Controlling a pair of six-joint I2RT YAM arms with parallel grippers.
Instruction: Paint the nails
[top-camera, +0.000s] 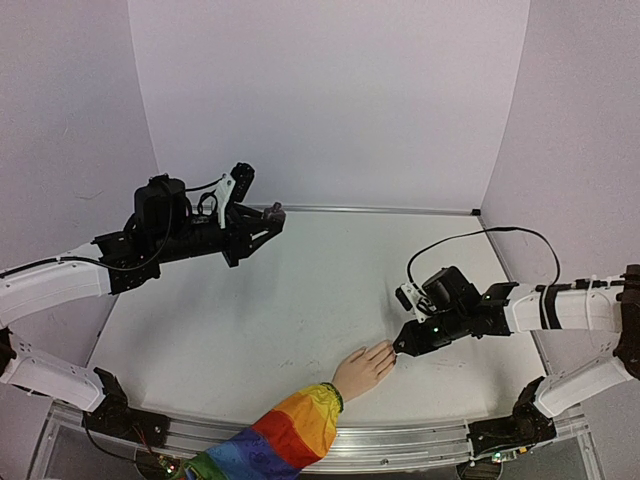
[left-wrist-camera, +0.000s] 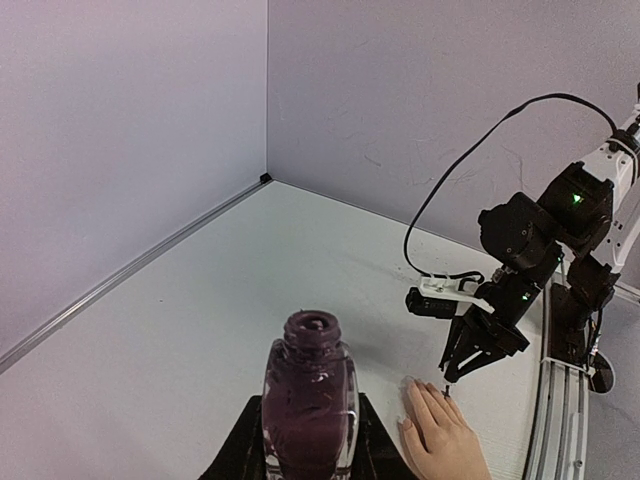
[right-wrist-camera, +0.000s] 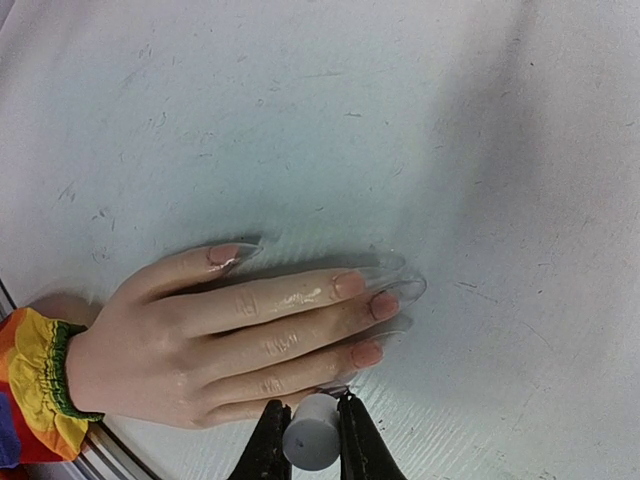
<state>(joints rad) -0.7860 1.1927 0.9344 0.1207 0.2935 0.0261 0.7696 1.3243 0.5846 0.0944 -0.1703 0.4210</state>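
While the pale peach mannequin hand (top-camera: 365, 368) in its rainbow-striped sleeve (top-camera: 285, 435) lies palm down on the white tabletop (top-camera: 280, 300) near the front edge, its 4 visible pinkish nails (right-wrist-camera: 383, 305) point toward the right gripper (top-camera: 402, 348). That gripper is clamped on a small pale grey round cap (right-wrist-camera: 310, 442), just beside the fingers. Well apart, the left gripper (top-camera: 268, 216) grasps an open, upright glass bottle of dark purple polish (left-wrist-camera: 310, 395).

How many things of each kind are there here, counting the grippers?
mannequin hand: 1
nail polish bottle: 1
polish brush cap: 1
grippers, left gripper and right gripper: 2
total: 5
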